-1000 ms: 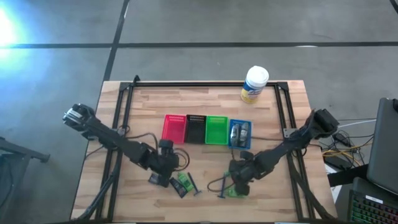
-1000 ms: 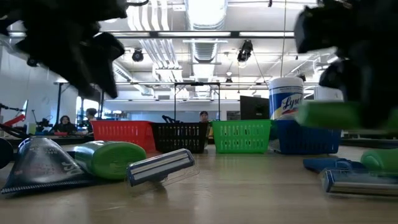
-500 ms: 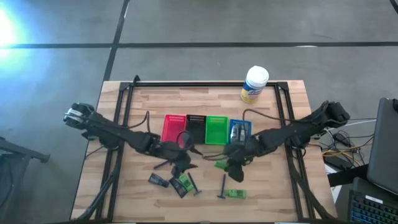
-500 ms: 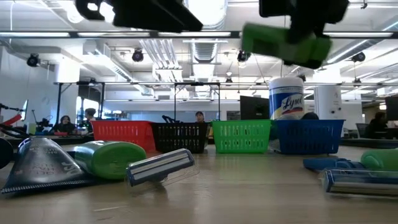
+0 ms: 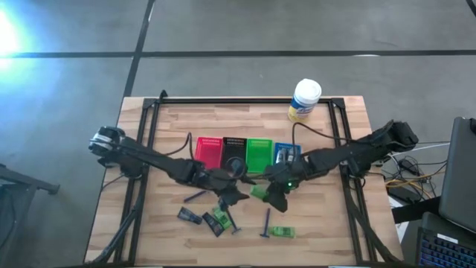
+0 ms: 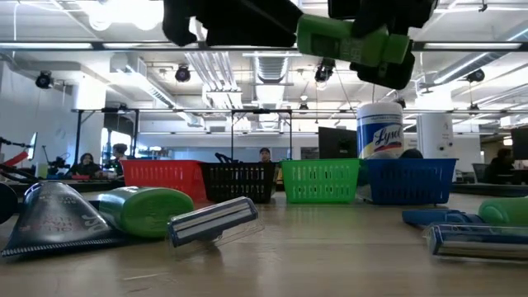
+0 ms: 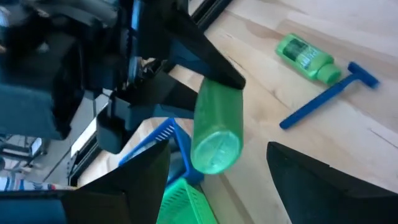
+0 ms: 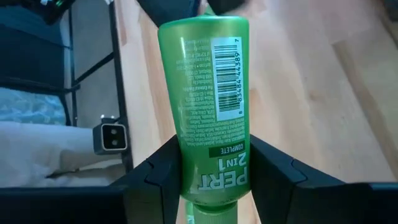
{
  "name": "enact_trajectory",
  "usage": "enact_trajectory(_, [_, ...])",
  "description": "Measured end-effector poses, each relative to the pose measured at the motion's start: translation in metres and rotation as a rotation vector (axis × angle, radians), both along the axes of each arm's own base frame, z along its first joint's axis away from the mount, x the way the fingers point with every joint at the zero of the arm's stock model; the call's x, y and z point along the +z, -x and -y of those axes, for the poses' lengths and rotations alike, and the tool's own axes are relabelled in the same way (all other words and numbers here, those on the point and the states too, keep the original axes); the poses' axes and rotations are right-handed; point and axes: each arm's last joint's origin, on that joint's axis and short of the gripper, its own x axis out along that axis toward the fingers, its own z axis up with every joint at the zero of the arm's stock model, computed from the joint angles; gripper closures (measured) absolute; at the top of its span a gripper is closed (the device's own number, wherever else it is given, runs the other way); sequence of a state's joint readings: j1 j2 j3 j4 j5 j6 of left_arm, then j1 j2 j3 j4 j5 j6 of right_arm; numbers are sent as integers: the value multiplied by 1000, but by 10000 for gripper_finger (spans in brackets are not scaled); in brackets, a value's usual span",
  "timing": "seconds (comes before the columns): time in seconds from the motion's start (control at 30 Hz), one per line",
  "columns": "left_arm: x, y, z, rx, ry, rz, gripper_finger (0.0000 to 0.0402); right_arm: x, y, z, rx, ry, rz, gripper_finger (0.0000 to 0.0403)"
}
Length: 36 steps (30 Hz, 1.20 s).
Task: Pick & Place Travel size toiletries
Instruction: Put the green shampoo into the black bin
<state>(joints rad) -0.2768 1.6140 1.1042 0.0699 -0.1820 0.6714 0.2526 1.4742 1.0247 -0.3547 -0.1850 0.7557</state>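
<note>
My right gripper (image 5: 272,192) is shut on a green bottle (image 5: 259,193) and holds it in the air before the green tray (image 5: 259,155). The low view shows this bottle (image 6: 351,37) high above the table. My left gripper (image 5: 236,192) is open and faces the bottle's flat bottom end (image 7: 214,149). Its fingers stand on either side of that end without touching it. A second green bottle (image 5: 281,232), a blue razor (image 5: 266,223), a black tube (image 5: 186,216), a third green bottle (image 5: 219,219) and another razor (image 5: 234,221) lie flat on the wood. My right gripper pinches the green bottle between its two fingers (image 8: 163,174) on the body near the cap end (image 8: 211,180). The fingers come slanting down from the table's right and lie along the bottle. The bottle sticks out past the fingertips, lifted clear of the table.
Red (image 5: 209,152), black (image 5: 234,152), green and blue (image 5: 286,155) trays stand in a row at mid table, the blue one holding grey items. A white canister (image 5: 303,100) stands at the far edge. Both arms meet over the middle.
My right gripper has risen from the near side of the table with the green bottle and moved toward the trays and slightly left. The bottle is now lifted clear. My left gripper has risen and moved right toward the bottle. The other bottle by the blue razor stayed down.
</note>
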Motion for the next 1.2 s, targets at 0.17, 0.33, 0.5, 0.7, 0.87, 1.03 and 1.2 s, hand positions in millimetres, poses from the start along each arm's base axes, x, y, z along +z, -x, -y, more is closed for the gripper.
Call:
enact_trajectory(0.17, [-3, -11, 0, -13, 3, 9, 129, 1, -1, 0, -5, -10, 6, 262])
enact_trajectory(0.33, [-4, -17, 2, -41, -30, 4, 130, 9, -3, -1, -1, -16, 30, 262])
enact_trajectory(0.5, [-1, -20, 3, -38, -30, 16, 156, 10, -4, -1, 1, -17, 35, 262])
enact_trajectory(0.7, [-1, -20, 3, -37, -31, 16, 215, 10, -4, 0, -1, -17, 34, 262])
enact_trajectory(0.87, [-1, -19, 6, -44, -32, 16, 252, 10, -4, 1, -5, -19, 32, 261])
enact_trajectory(1.03, [-1, -19, 8, -47, -35, 19, 250, 10, -5, 4, -11, -22, 33, 260])
enact_trajectory(1.2, [-1, -18, 8, -50, -46, 19, 236, 9, -5, 6, -19, -22, 31, 260])
